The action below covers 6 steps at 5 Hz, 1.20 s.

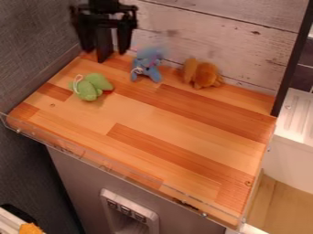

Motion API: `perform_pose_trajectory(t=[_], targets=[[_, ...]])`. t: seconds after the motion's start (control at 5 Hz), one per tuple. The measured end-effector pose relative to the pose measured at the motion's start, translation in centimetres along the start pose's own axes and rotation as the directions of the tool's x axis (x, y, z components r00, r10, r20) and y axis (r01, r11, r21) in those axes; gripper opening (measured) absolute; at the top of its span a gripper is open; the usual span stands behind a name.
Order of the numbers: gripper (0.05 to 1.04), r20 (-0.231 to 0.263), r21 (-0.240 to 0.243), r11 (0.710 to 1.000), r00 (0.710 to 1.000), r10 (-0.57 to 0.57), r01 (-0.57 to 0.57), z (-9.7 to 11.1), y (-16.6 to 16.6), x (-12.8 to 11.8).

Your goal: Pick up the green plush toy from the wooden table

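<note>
The black gripper [105, 51] hangs over the back left corner of the wooden tabletop, its two fingers spread apart, with a dark upright piece visible between them. Just right of it, near the back wall, is a blue plush toy [146, 67] with a blurred upper part. A green plush toy [92, 87] with a thin white loop lies in front of the gripper, toward the left edge. Farther right along the back is an orange-brown plush toy [202, 73]. The gripper is not seen touching any of the toys.
The wooden tabletop [177, 128] has a clear plastic lip along its front. A whitewashed plank wall [220, 41] stands behind it, a grey wall at the left, and a black post [292, 61] at the back right corner. A white ribbed surface [297, 114] lies beyond the right edge.
</note>
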<state>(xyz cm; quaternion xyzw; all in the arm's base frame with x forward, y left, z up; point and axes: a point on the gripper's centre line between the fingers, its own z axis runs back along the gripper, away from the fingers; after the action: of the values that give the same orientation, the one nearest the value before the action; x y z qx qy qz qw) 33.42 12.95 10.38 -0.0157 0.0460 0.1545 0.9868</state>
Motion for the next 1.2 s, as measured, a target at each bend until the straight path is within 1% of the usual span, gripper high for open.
perform_pose_trajectory(t=[0.2, 0.4, 0.6, 0.8, 1.0, 1.2], targets=[[0.997, -0.001, 0.006, 0.995, 0.995, -0.1, 0.1, 0.2, 1.4, 1.0], [0.999, -0.001, 0.011, 0.983, 0.983, -0.181, 0.181, 0.5, 2.5, 1.7], [0.995, -0.001, 0.013, 0.978, 0.978, -0.209, 0.209, -0.7, 3.3, 2.1], [0.996, 0.011, 0.016, 0.983, 0.983, -0.183, 0.182, -2.5, 3.6, 2.9], [0.997, 0.011, 0.013, 0.992, 0.992, -0.125, 0.125, -5.0, 3.9, 3.1], [0.997, 0.006, 0.005, 0.999, 0.999, -0.049, 0.049, -7.4, 4.3, 2.6]])
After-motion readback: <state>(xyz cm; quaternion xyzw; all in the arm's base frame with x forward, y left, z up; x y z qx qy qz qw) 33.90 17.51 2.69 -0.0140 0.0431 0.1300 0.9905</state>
